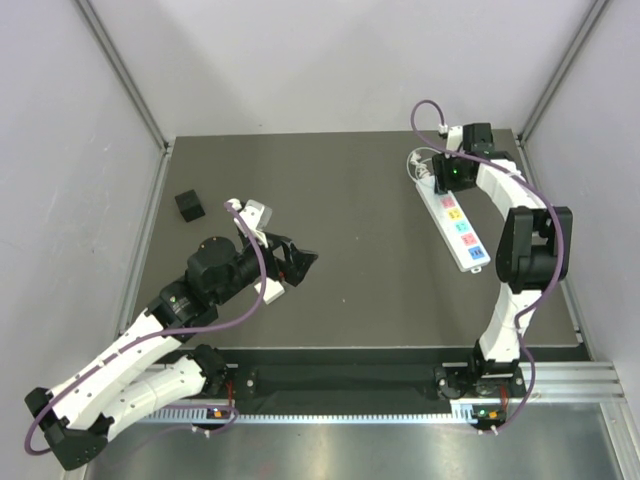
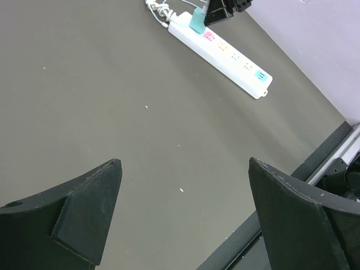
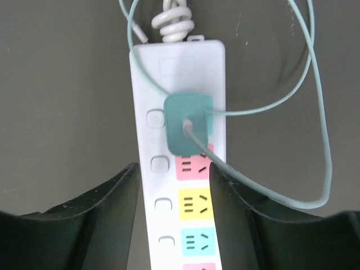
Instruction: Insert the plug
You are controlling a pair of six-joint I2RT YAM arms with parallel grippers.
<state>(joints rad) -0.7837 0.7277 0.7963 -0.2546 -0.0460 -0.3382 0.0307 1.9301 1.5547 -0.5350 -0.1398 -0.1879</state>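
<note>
Well to the left of the power strip [image 1: 460,228], nearer the arm bases, the left gripper [image 1: 300,262] hangs over bare worktop [image 1: 350,250]. Its jaws are spread wide with nothing between them, and in its wrist view the strip [image 2: 225,50] lies far off past the fingertips [image 2: 107,174]. A small black cube [image 1: 189,205] sits further left again, well apart from the strip.

The strip is white with a row of coloured sockets, and it lies along the right side of the worktop. The right gripper [image 1: 442,185] is over its far half. From that wrist, the right gripper [image 3: 173,167] has its jaws spread, one on each side of the pink socket, pinching nothing. The teal plug [image 3: 184,124] sits on the strip's face just beyond those fingertips, next past the pink socket. Whether it is pushed fully home cannot be told. Its thin teal cable [image 3: 323,140] loops off to the right of the strip and back across it. At the strip's far end lies a bundled white cord [image 3: 174,19]
</note>
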